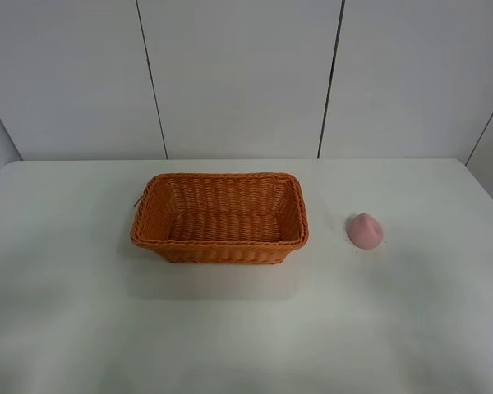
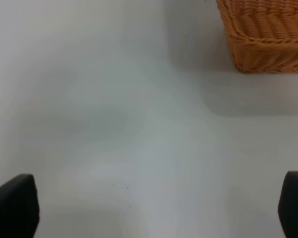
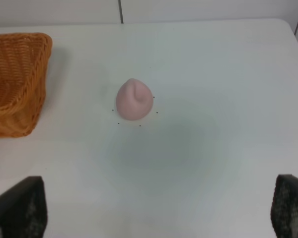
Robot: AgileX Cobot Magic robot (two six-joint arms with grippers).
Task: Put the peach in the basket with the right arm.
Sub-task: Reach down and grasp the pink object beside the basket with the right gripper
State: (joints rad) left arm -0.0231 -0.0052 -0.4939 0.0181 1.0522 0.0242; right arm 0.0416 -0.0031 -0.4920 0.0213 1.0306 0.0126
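Right pincer: spread wide. Its two dark fingers sit at opposite edges of its wrist view with only bare table between them. It hangs above the table, short of the peach and not touching it.
Left pincer: also spread wide, gripping nothing. Its two dark fingers are far apart over bare table, with a corner of the basket ahead and off to one side.
Peach: one. It is small, matte pink and rounded, and stands on the table with its pointed tip up. In the high view it lies to the right of the basket, near it but clearly apart.
Basket: one. It is rectangular orange-brown wicker with flared sides and rounded corners, and sits upright near the middle of the table. Its inside shows only weave.
Table: one, white and matte, carrying both the peach and the basket.
Specks: several tiny dark dots on the table, ringed closely around the peach.
Wall: pale panels split by thin dark seams, standing behind the table's far edge.
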